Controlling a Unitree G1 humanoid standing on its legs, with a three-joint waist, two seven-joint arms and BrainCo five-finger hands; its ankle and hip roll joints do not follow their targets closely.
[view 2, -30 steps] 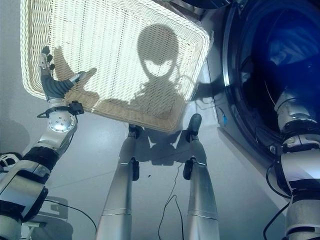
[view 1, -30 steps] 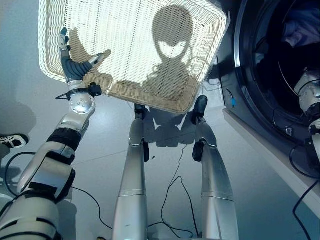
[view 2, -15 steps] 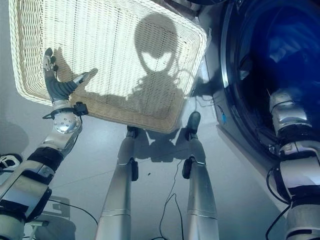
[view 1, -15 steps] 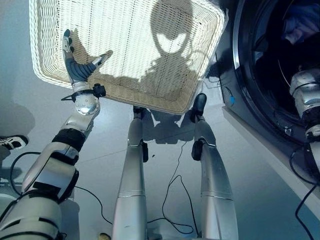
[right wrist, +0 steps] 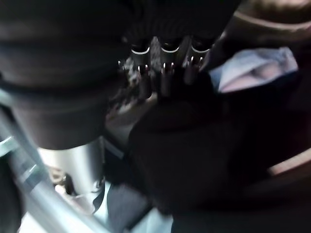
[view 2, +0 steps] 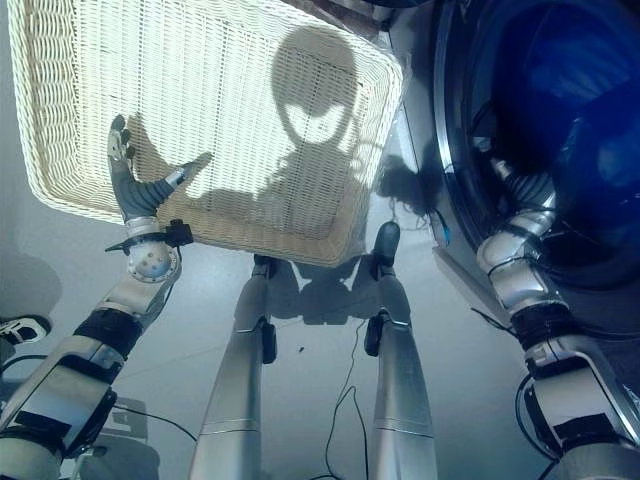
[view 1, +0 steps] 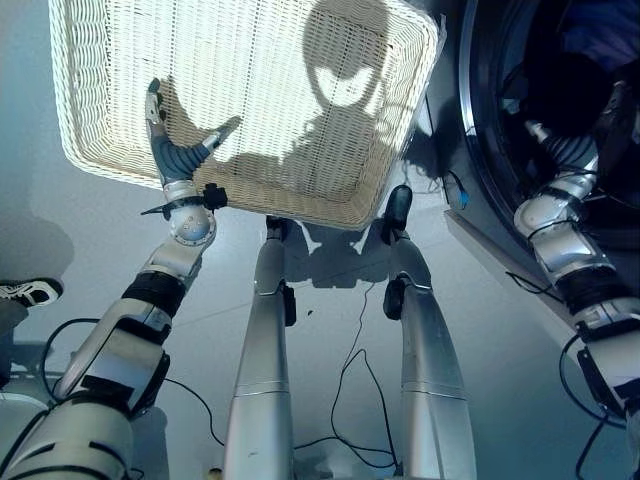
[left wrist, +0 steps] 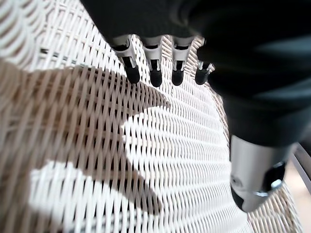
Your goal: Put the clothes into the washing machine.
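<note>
An empty white wicker basket (view 1: 250,200) lies on the grey floor ahead. My left hand (view 1: 178,155) hovers over its near rim, open, its fingers (left wrist: 154,73) straight above the weave. At the right stands the washing machine (view 2: 445,150), its round opening dark. My right arm reaches into the drum, and my right hand (view 2: 512,182) is inside with relaxed fingers (right wrist: 164,73). A dark cloth (right wrist: 194,141) lies just past them, and a pale cloth (right wrist: 252,70) lies deeper in. Blue cloth (view 2: 590,90) shows in the drum.
The machine's low front ledge (view 1: 500,260) runs along the floor at the right. A person's shoe (view 1: 25,292) shows at the left edge. Grey floor spreads between basket and machine.
My right arm has swung left and slightly down in the drum. The left hand has drifted a little right over the basket's near rim, still open. The camera has shifted slightly.
</note>
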